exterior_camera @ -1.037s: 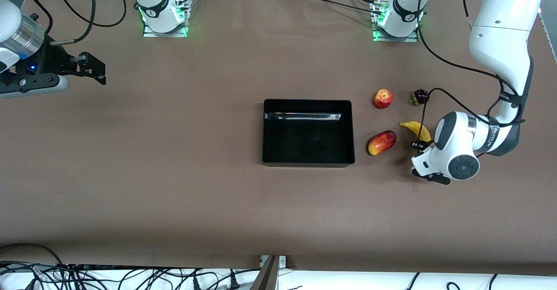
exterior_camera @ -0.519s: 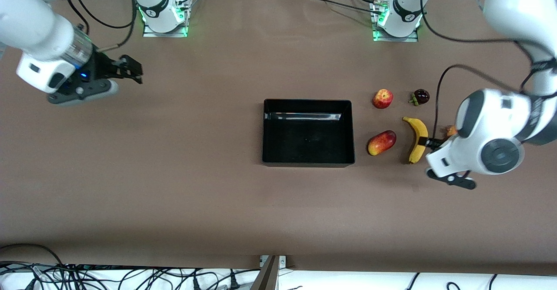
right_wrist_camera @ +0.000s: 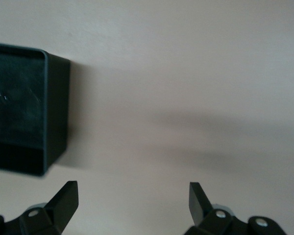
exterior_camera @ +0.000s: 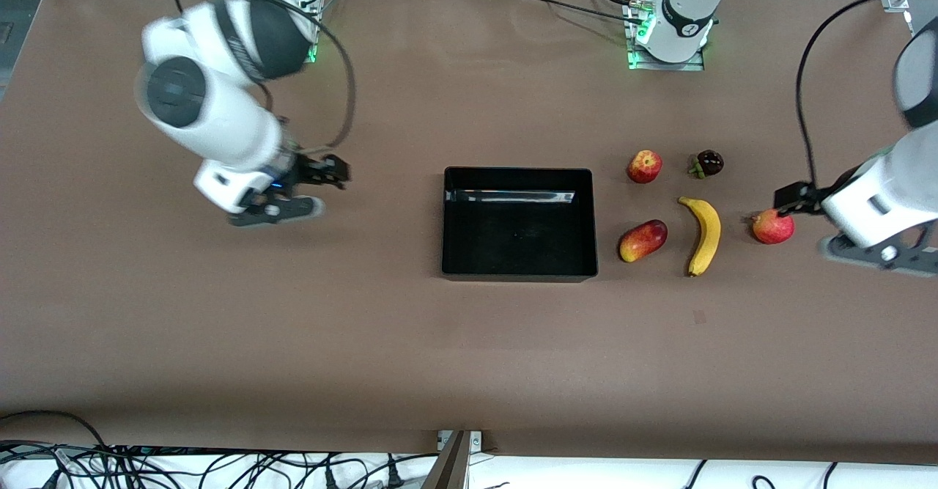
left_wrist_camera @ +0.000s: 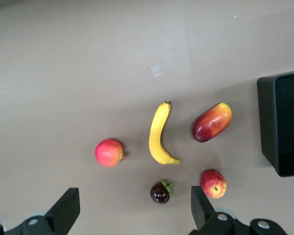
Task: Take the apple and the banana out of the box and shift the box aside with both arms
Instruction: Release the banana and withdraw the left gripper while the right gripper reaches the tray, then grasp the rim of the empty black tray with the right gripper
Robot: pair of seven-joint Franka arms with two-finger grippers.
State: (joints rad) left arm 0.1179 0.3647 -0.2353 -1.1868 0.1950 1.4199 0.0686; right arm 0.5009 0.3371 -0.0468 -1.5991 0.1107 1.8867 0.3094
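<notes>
The long curved yellow banana (exterior_camera: 704,234) lies beside the left tool (exterior_camera: 785,201), untouched.
Both tools' fingers stand apart, holding nothing; the right tool (exterior_camera: 338,174) hangs beside the glossy black plastic box (exterior_camera: 519,276), whose corner only the right wrist view shows close.

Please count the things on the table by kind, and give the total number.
apple: 1
pomegranate: 1
banana: 1
mango: 1
mangosteen: 1
black bin: 1
Total: 6
</notes>
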